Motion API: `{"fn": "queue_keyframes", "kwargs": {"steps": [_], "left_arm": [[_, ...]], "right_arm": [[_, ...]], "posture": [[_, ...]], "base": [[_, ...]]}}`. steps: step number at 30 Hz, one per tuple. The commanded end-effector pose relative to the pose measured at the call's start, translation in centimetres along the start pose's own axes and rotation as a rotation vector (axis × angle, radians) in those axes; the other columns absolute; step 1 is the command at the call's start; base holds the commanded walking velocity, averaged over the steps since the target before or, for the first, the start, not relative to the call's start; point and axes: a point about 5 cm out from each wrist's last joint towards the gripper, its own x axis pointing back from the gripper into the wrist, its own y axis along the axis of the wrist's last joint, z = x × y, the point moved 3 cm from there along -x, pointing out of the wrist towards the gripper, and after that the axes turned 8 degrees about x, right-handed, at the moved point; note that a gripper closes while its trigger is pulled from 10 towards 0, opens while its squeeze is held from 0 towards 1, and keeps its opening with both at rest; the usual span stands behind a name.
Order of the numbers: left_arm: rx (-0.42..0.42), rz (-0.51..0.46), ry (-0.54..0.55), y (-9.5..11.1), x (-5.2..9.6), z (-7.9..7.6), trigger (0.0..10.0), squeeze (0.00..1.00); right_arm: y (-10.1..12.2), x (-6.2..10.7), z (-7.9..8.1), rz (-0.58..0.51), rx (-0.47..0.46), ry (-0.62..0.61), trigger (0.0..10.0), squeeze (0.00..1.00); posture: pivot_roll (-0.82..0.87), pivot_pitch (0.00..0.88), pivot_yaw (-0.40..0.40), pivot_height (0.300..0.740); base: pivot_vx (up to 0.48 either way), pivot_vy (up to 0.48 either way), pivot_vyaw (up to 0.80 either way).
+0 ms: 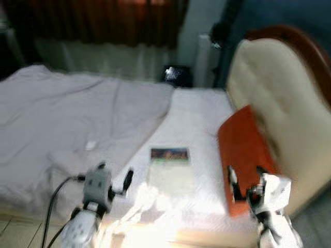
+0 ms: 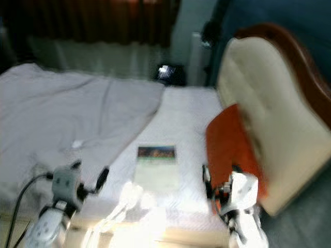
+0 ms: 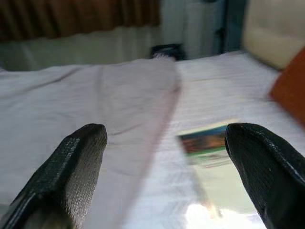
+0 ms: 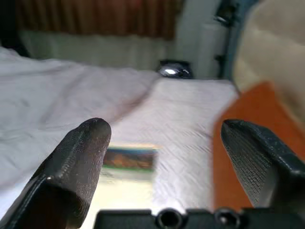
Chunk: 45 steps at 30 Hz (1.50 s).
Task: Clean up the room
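Both grippers hover at the near edge of the bed, empty: the left gripper (image 1: 115,180) with its textured black fingers (image 3: 71,162) spread wide, the right gripper (image 1: 244,182) likewise parted beside a flat, rectangular orange cushion (image 1: 242,150). That cushion leans against the padded cream headboard (image 1: 279,98) with its curved dark wood rim. Between the grippers a thin rectangular book (image 1: 169,168) lies flat on the white quilted mattress (image 1: 199,119). Left of it, a rumpled pale grey blanket (image 1: 67,119) spreads in wrinkles.
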Motion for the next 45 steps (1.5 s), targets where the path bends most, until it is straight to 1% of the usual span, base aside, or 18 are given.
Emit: {"fn": "queue_keyframes", "kwargs": {"steps": [1,7,9,11,13,17,19,20,22,24,27,28,30,36,38,41,42,45], "left_arm": [[0.016,0.006,-0.04,-0.1,-0.7,-1.2,10.0,0.0],[-0.011,0.036,-0.105,-0.3,-1.4,-1.6,10.0,0.0],[-0.052,0.069,-0.149,-0.6,-2.2,-1.7,10.0,0.0],[-0.082,0.108,-0.151,-1.0,-3.0,-1.2,10.0,0.0],[-0.037,0.101,-0.108,-0.9,-3.7,-0.2,10.0,0.0],[-0.038,0.126,-0.084,-2.2,-3.5,0.5,10.0,0.0],[-0.019,0.152,-0.029,-3.7,-3.3,1.8,10.0,0.0],[-0.036,0.209,-0.001,-5.3,-3.2,2.5,10.0,0.0],[-0.051,0.248,0.023,-6.4,-3.2,3.1,10.0,0.0],[-0.067,0.266,0.04,-6.9,-3.4,3.4,10.0,0.0],[-0.222,0.302,0.111,-7.4,-4.1,5.2,10.0,0.0],[-0.222,0.302,0.111,-7.4,-4.1,5.2,10.0,0.0],[-0.259,0.326,0.203,-7.4,-4.5,7.1,10.0,0.0],[-0.252,0.323,0.229,-6.9,-5.2,7.8,10.0,0.0],[-0.289,0.28,0.201,-6.0,-6.2,7.4,10.0,0.0],[-0.336,0.296,0.182,-6.4,-6.0,7.3,10.0,0.0],[-0.346,0.317,0.2,-6.9,-5.5,7.8,10.0,0.0],[-0.374,0.327,0.23,-6.9,-5.3,8.5,10.0,0.0]], "right_arm": [[-0.9,0.9,-1.4,0.04,0.032,-0.036,10.0,0.0],[-1.4,1.1,-1.2,0.057,0.039,-0.027,10.0,0.0],[-1.7,1.2,-1.0,0.064,0.039,-0.027,10.0,0.0],[-1.8,1.3,-0.9,0.069,0.038,-0.023,10.0,0.0],[-2.0,1.5,-0.8,0.076,0.04,-0.021,10.0,0.0],[-2.1,1.9,-0.9,0.085,0.043,-0.033,10.0,0.0],[-2.4,2.8,-1.1,0.103,0.042,-0.043,10.0,0.0],[-2.6,3.5,-1.0,0.119,0.046,-0.042,10.0,0.0],[-2.5,4.4,-1.0,0.133,0.053,-0.04,10.0,0.0],[-2.5,4.9,-1.1,0.146,0.059,-0.037,10.0,0.0],[-2.1,7.0,-1.4,0.186,0.089,-0.022,10.0,0.0],[-2.1,7.0,-1.4,0.186,0.089,-0.022,10.0,0.0],[-2.0,9.3,-2.4,0.235,0.114,-0.032,10.0,0.0],[-1.1,11.4,-2.3,0.272,0.113,-0.015,10.0,0.0],[0.1,12.7,-1.3,0.293,0.087,0.035,10.0,0.0],[0.7,13.9,-1.3,0.324,0.093,0.048,10.0,0.0],[1.8,15.4,-1.7,0.351,0.107,0.056,10.0,0.0],[2.5,16.8,-2.1,0.39,0.125,0.063,10.0,0.0]], "posture": [[0.03,0.0,-0.056,0.74],[0.03,0.0,-0.045,0.74],[0.02,0.0,-0.035,0.74],[0.01,0.0,-0.029,0.74],[0.0,0.0,-0.021,0.74],[-0.02,0.0,-0.012,0.74],[-0.04,0.0,-0.009,0.74],[-0.06,0.0,-0.013,0.74],[-0.09,0.021,-0.021,0.74],[-0.1,0.042,-0.026,0.74],[-0.18,0.137,-0.062,0.74],[-0.18,0.137,-0.062,0.74],[-0.22,0.2,-0.083,0.74],[-0.25,0.275,-0.11,0.74],[-0.29,0.336,-0.129,0.74],[-0.32,0.382,-0.152,0.74],[-0.35,0.439,-0.176,0.74],[-0.37,0.471,-0.194,0.74]], "base": [[0.458,0.0,0.0],[0.458,0.0,0.0],[0.458,0.0,0.0],[0.227,0.0,0.0],[0.0,0.0,0.0],[0.0,0.0,0.0],[0.0,0.0,0.0],[0.0,0.0,0.0],[0.0,0.0,0.0],[0.0,0.0,0.0],[0.0,0.0,0.0],[0.0,0.0,0.0],[0.0,0.0,0.0],[0.0,0.0,0.0],[0.0,0.0,0.0],[0.0,0.0,0.0],[0.0,0.0,0.0],[0.0,0.0,0.0]]}}
